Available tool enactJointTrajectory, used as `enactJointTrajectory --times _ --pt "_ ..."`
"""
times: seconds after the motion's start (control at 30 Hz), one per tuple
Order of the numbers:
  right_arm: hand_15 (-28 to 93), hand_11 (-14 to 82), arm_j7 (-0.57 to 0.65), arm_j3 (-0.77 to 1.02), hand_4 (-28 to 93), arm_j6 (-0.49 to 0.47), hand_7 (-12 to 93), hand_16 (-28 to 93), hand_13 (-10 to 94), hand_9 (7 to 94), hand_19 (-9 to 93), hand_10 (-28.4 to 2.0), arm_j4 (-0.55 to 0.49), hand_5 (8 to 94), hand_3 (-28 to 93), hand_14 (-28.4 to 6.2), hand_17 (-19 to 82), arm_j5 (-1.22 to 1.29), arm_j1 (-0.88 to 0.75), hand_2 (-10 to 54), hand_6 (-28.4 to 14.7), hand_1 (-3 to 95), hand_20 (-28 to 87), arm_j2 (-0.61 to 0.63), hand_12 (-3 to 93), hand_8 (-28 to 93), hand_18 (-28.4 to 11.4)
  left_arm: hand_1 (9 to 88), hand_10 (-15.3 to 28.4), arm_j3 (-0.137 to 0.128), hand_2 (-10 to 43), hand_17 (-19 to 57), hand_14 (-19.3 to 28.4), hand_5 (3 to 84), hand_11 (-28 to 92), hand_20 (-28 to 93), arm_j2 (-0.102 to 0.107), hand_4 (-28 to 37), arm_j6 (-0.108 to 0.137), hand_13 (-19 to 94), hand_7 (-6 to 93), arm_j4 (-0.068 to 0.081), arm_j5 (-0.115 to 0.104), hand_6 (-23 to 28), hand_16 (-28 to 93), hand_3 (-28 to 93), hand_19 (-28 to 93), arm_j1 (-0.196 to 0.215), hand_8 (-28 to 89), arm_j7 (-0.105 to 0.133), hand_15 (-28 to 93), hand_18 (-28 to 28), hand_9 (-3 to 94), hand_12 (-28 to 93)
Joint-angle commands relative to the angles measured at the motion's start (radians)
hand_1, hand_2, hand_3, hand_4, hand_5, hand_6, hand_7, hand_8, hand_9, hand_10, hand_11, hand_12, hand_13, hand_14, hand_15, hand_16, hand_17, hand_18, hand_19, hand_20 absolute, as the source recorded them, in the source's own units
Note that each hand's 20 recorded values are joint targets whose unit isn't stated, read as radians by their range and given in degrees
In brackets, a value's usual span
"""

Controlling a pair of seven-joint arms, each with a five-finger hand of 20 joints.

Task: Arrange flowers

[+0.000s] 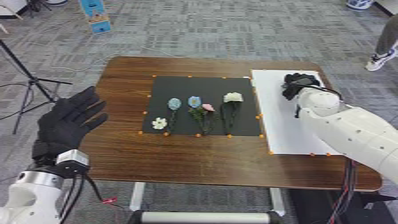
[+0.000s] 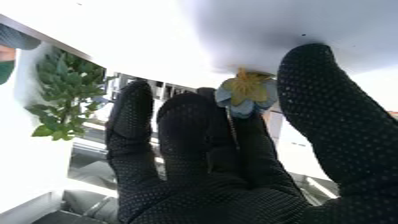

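Saw first the grey floor (image 1: 204,30), all around the brown worktop (image 1: 195,167). On the right part of this worktop, found the large white sheet (image 1: 298,135), and just beside it, in the middle, the dark mat (image 1: 191,84). At the left edge of the worktop, saw the left robot hand (image 1: 67,120), wide, with straight fingers and with nothing in it. Over the far part of the white sheet, found the right robot hand (image 1: 300,86). Could not tell from the head view about touching between this hand and the sheet. In the right wrist view, saw the same hand half open, closing on the blue flower with yellow centre (image 2: 247,91) between thumb and fingers. On the dark mat, from left to right, found the small white flower (image 1: 160,123) near the lower left corner, then the pale blue flower (image 1: 174,104), the blue flower (image 1: 194,102), the pink flower (image 1: 208,107) close beside it, and the bigger white flower (image 1: 233,97). Last, noticed the tiny orange pieces (image 1: 140,132) along the edges of mat and sheet.
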Motion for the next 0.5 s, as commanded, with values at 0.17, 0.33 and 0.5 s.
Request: enactJointTrajectory --times 0.17,0.33,0.5 --pt "89 23.3 -0.010 -0.038 -28 0.096 35 31 67 66.8 83 -7.0 -0.028 52.9 82 -6.6 32 0.000 -0.013 -9.5 2.5 42.7 50 0.008 29.8 -10 -19.2 19.7 11.6 -0.001 -4.3 -10.0 13.4 34.7 21 12 -0.004 -28.3 -0.009 22 20.0 0.000 -0.005 4.1 3 72 44 0.005 -9 -0.004 28 22.1 27.1 18" --pt "88 23.0 -0.036 -0.055 -28 0.177 49 32 70 79.5 84 -5.1 -0.058 62.5 76 -5.3 34 -0.029 -0.034 -9.5 3.8 49.9 50 0.013 45.0 2 -18.4 19.7 11.5 0.000 -4.4 -10.1 13.4 34.7 21 12 -0.005 -28.3 -0.014 22 19.9 0.003 -0.005 4.2 3 72 44 0.001 -9 -0.010 28 22.1 27.2 18" --pt "87 25.8 -0.094 -0.028 -28 0.186 50 33 73 84.6 84 -4.0 -0.162 69.7 77 -4.7 35 0.000 -0.075 -9.5 4.0 53.3 51 0.059 45.0 1 -18.2 19.6 11.6 0.002 -4.3 -10.1 13.4 34.7 21 12 -0.004 -28.3 -0.016 22 20.0 0.003 -0.005 4.1 3 72 44 -0.001 -9 -0.009 28 22.1 27.2 18"
